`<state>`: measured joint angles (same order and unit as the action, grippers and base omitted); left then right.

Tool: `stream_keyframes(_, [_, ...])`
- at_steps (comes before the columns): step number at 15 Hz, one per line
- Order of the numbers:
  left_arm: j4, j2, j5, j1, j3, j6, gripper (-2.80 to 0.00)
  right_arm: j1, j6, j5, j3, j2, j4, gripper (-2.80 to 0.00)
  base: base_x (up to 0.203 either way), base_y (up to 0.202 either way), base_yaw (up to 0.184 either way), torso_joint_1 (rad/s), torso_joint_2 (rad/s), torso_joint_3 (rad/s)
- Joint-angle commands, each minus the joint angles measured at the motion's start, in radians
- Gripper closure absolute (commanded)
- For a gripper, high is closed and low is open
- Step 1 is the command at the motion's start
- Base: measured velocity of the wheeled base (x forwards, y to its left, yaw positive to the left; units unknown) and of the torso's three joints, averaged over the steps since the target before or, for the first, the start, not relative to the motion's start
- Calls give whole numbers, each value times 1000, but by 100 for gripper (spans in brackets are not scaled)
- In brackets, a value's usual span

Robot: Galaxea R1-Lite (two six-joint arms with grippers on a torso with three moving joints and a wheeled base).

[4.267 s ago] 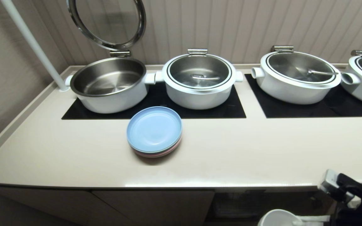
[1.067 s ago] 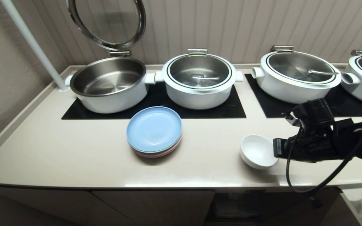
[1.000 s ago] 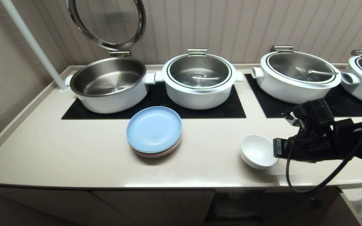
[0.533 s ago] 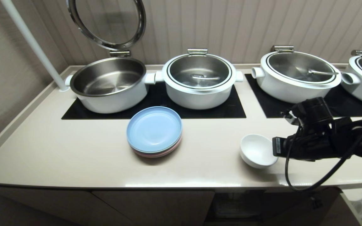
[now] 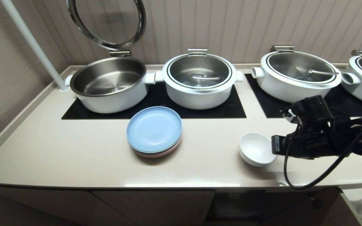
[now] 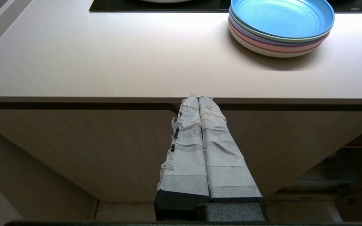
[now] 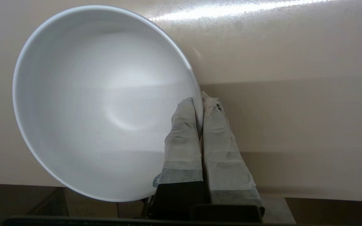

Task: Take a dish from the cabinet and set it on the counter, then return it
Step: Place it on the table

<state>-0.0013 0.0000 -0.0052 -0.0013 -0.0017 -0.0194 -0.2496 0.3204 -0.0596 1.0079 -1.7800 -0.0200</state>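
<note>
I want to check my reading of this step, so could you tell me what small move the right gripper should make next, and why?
Probably lower the dish the last bit onto the counter before releasing. The right gripper is shut on the rim, one finger inside and one outside, and the bowl looks tilted rather than resting flat, so opening now might let it tip.

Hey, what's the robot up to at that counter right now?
The right gripper is shut on the rim of a small white bowl, one finger inside and one outside, holding it at the counter near the front edge, right of a stack of coloured plates. Whether the bowl rests on the surface is unclear. The left gripper is shut and empty, parked below the counter edge in front of the cabinet.
</note>
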Motion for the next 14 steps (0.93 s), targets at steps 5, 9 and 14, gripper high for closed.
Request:
stream_keyframes(5, [0,0,0,1,0,-1,0,-2,0,0,-18,4,2,0,0,0,0,0,0,0])
stream_keyframes(9, [0,0,1,0,0,-1,0,-2,-1,1,-18,5,2,0,0,0,0,0,0,0])
stream_keyframes(14, [0,0,0,0,0,-1,0,-7,-3,3,-14,2,4,-280,0,0,0,0,0,0])
